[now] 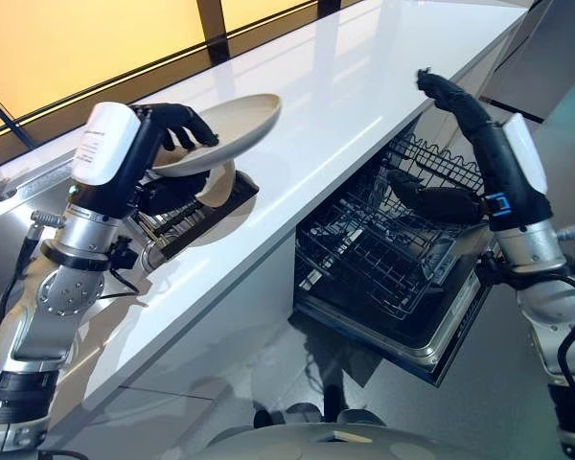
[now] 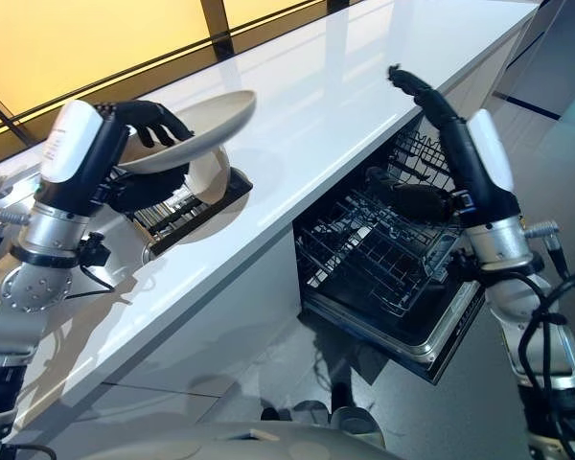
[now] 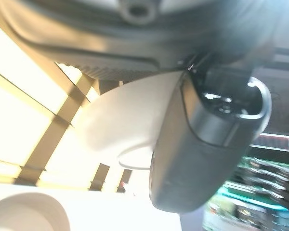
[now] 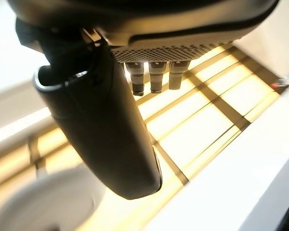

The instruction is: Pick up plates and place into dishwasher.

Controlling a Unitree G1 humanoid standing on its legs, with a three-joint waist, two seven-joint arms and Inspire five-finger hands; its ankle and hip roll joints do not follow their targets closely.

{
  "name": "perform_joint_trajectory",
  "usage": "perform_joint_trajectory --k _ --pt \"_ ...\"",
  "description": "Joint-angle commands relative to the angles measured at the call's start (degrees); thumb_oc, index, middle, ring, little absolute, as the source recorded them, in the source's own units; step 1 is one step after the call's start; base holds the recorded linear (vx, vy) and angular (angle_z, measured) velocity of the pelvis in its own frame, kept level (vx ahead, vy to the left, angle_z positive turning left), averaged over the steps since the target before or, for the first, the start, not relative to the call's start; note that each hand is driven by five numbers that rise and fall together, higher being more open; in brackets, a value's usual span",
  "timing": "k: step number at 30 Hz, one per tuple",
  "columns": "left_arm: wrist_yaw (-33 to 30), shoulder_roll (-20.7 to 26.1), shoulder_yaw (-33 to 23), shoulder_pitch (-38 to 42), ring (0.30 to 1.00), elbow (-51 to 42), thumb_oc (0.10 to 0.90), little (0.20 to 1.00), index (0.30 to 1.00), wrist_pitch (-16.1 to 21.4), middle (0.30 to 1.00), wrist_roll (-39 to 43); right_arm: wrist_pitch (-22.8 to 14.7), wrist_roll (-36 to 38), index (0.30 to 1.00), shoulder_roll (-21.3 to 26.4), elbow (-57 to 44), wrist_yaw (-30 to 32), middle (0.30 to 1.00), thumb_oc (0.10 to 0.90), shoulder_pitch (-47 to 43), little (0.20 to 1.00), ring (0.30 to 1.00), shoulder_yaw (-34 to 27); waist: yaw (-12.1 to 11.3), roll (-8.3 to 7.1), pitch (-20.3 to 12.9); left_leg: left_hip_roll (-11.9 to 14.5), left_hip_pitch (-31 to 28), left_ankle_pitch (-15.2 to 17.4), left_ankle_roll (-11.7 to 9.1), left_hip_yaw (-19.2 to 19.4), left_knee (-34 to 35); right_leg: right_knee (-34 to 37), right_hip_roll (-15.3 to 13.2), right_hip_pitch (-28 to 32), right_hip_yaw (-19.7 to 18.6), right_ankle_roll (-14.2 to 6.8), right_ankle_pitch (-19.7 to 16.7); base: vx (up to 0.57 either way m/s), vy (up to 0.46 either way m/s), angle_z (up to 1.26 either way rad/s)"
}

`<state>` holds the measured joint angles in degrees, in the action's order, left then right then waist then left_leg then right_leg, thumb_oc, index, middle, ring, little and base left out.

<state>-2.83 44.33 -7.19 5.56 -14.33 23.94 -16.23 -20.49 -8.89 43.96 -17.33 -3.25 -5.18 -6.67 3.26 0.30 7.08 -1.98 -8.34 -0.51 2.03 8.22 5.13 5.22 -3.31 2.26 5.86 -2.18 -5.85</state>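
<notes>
A cream plate [image 1: 238,126] hangs tilted over the white counter, with my left hand [image 1: 179,129] shut on its near rim; the fingers lie across the plate [image 3: 130,125]. Just below it a dark dish rack [image 1: 207,217] sits on the counter and holds a second cream plate [image 1: 219,183] on edge. My right hand [image 1: 463,113] is raised over the dishwasher's wire basket [image 1: 379,251], open, with straight fingers pointing toward the counter and nothing in it.
The white counter [image 1: 350,101] runs from near left to far right, with a dark-framed amber window [image 1: 67,48] behind it. The dishwasher door [image 1: 444,337] hangs open under the counter's front edge, over the grey floor [image 1: 268,374].
</notes>
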Motion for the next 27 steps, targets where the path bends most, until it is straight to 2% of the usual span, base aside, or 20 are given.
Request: perform_joint_trajectory --k 1,7,12,16,23,24,25,27 --pt "-0.33 5.34 0.97 11.34 0.3 -2.2 0.1 0.2 0.3 1.75 0.3 8.04 -1.43 -0.22 0.9 3.16 -4.25 0.62 0.9 0.8 -11.24 0.9 0.9 -0.8 -0.88 0.45 -3.5 -3.88 1.0 5.11 1.61 -3.23 -0.13 -5.84 2.62 0.86 1.6 -3.75 8.32 0.0 -0.028 0.05" --pt "4.09 7.78 5.66 16.44 0.3 -1.33 0.1 0.2 0.3 0.51 0.3 13.33 0.99 -0.56 0.9 8.2 -4.35 -3.42 0.9 0.8 -20.62 0.9 0.9 5.76 -1.66 -0.01 -3.9 -3.65 0.96 4.86 1.29 -3.68 -0.13 -5.95 2.83 1.21 2.15 -3.39 8.59 0.02 -0.037 0.03" --pt "7.0 8.57 7.42 18.11 0.3 -1.21 0.1 0.2 0.3 0.04 0.3 16.35 0.74 0.22 0.9 9.53 -4.03 -6.05 0.9 0.8 -24.28 0.9 0.9 8.79 -1.98 -0.22 -4.23 -3.59 0.98 4.82 1.22 -4.05 -0.13 -5.83 2.89 1.47 2.35 -3.26 8.67 0.02 -0.019 0.03" --pt "7.91 8.99 8.28 18.86 0.3 -1.43 0.1 0.2 0.3 -0.03 0.3 17.48 1.77 2.98 0.9 10.14 -4.7 -11.1 0.9 0.8 -25.85 0.9 0.9 11.08 -2.07 -0.3 -4.38 -3.6 0.98 4.72 1.29 -4.32 -0.13 -5.94 2.89 1.52 2.32 -3.17 8.75 0.03 -0.012 0.03" --pt "10.9 9.93 10.44 20.69 0.3 -1.52 0.1 0.2 0.3 0.19 0.3 20.55 3.2 3.75 0.9 11.03 -4.81 -14.68 0.9 0.8 -28.25 0.9 0.9 14.78 -2.21 -0.35 -4.64 -3.63 1.07 4.45 1.35 -5.13 -0.13 -6.14 2.83 1.5 1.9 -3.1 8.63 0.04 -0.004 0.06" --pt "11.06 9.89 10.57 20.69 0.3 -1.64 0.1 0.2 0.3 0.22 0.3 20.68 3.32 3.82 0.432 10.98 -4.73 -15.11 0.432 0.254 -28.39 0.354 0.432 15.07 -2.21 -0.36 -4.68 -3.63 1.06 4.45 1.36 -5.16 -0.13 -6.15 2.79 1.52 1.94 -3.11 8.63 0.03 0.003 0.08" --pt "11.39 9.83 10.68 20.67 0.3 -1.73 0.1 0.2 0.3 0.35 0.3 21.17 3.75 4.84 0.3 10.93 -4.64 -15.96 0.3 0.1 -28.5 0.2 0.3 15.43 -2.29 -0.38 -4.72 -3.63 1.06 4.45 1.38 -5.17 -0.13 -6.19 2.76 1.53 2.03 -3.1 8.66 0.03 0.004 0.1" --pt "11.11 9.61 10.64 20.31 0.3 -1.88 0.1 0.2 0.3 1.18 0.3 21.21 4.98 6.84 0.3 10.7 -4.73 -17.04 0.3 0.1 -28.62 0.2 0.3 16.02 -2.4 -0.38 -4.7 -3.66 1.04 4.46 1.43 -5.32 -0.13 -6.32 2.76 1.58 2.18 -3.01 8.82 0.04 0.006 0.06"
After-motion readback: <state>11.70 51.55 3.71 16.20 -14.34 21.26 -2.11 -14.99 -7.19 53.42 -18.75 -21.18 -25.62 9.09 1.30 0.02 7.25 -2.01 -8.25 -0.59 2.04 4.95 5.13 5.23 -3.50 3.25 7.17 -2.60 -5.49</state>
